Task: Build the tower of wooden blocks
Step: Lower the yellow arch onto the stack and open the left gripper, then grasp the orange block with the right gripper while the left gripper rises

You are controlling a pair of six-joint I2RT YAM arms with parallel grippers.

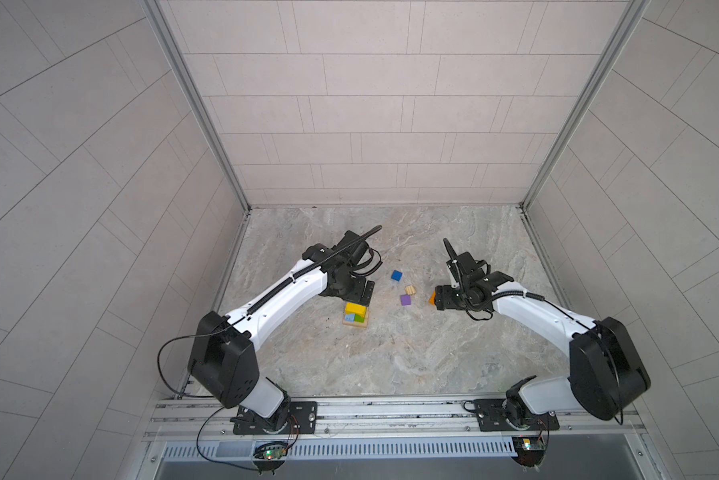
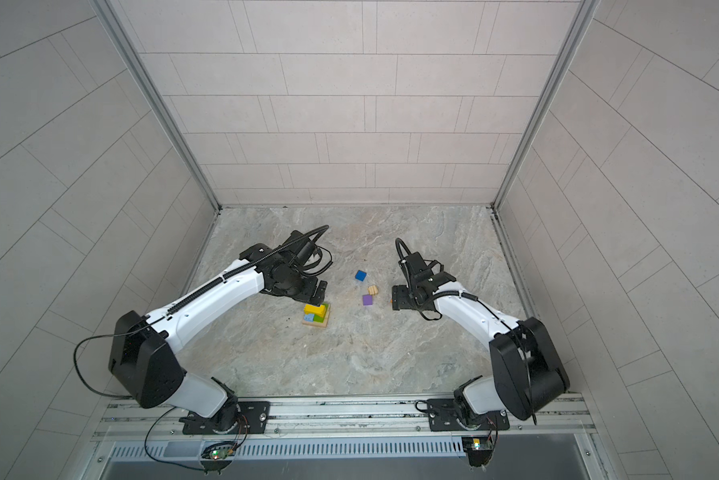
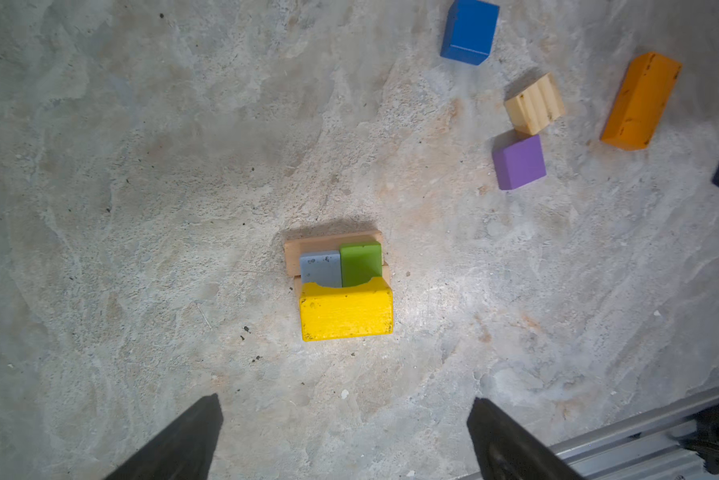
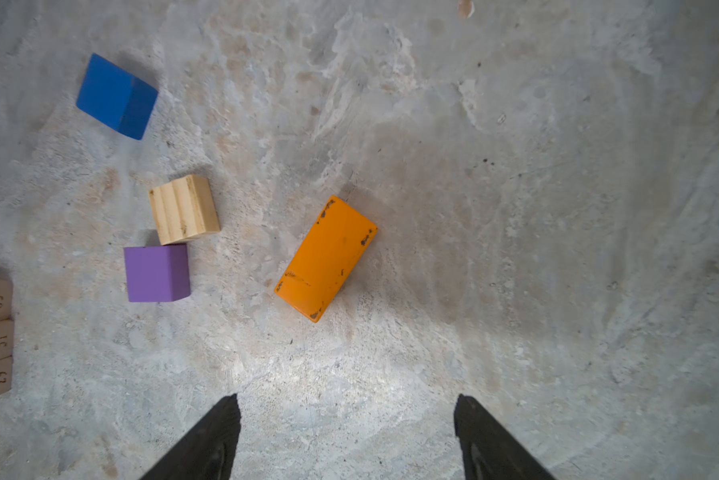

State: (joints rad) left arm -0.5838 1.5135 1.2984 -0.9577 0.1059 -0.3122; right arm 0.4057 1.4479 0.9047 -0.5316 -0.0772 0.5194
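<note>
The left arm (image 1: 285, 295) and right arm (image 1: 532, 309) reach from the near rail (image 1: 391, 409), elbows out, wrists bent down over the tabletop (image 1: 391, 357). The left tool (image 3: 345, 400) hangs wide open and empty above the far side of the tower (image 1: 355, 314). The tower has tan bars (image 3: 332, 240) below, a light-blue bar (image 3: 320, 269) and a green bar (image 3: 360, 262) side by side running near-far, and a yellow block (image 3: 346, 312) crosswise on top of them. The tan bars' ends seem to read 58, 31, 29. The right tool (image 4: 347, 397) gapes empty above the orange bar (image 4: 326, 257), which lies flat, skewed to its jaws. A blue cube (image 4: 114, 95), tan block (image 4: 184, 209) and purple cube (image 4: 156, 272) lie between.
</note>
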